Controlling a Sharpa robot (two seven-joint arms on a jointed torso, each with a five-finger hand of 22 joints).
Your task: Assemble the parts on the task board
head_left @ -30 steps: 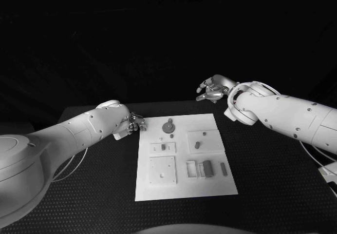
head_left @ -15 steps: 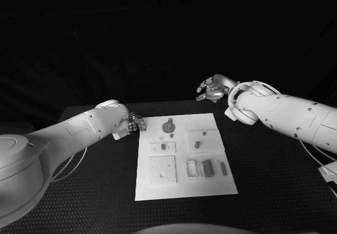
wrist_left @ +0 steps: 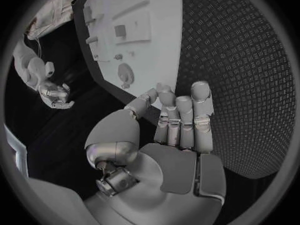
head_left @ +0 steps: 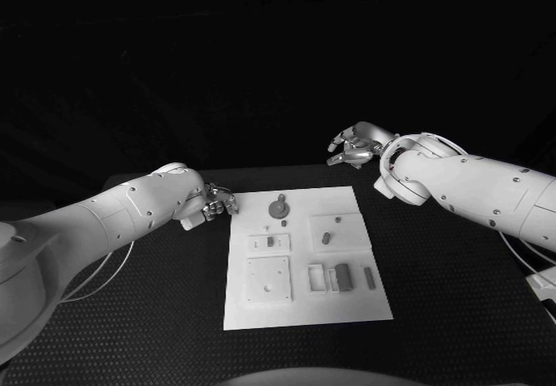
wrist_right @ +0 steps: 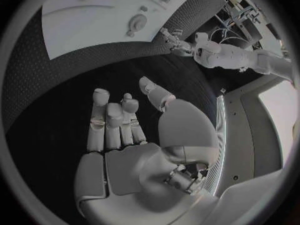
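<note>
**Task board lies mid-surface, both hands empty beside its far end**

The flat white rectangular task board (head_left: pixel 304 257) lies in the middle of the black textured surface (head_left: pixel 440 265), its long sides running from the near edge toward the far edge. Small grey parts sit on it: a round disc-shaped part (head_left: pixel 278 209) near the board's far edge, a short grey peg (head_left: pixel 327 237) in a raised square toward the far right, a small piece (head_left: pixel 269 240) in a square pad left of it, a grey block (head_left: pixel 342 277) and a slim grey bar (head_left: pixel 369 278) side by side near the right edge, and a larger white square plate (head_left: pixel 267 281) at the near left.

The left hand (head_left: pixel 217 203) hangs just beside the board's far left corner, over the bare surface and not touching the board; in the left wrist view (wrist_left: pixel 178 122) its fingers (wrist_left: pixel 201 115) are curled with the thumb tip up against the index fingertip, holding nothing.

The right hand (head_left: pixel 353 147) is raised beyond the far edge of the surface, past the board's far right corner and well apart from it; in the right wrist view (wrist_right: pixel 125 130) its fingers (wrist_right: pixel 99 120) are loosely extended, slightly curled, with nothing between them
</note>
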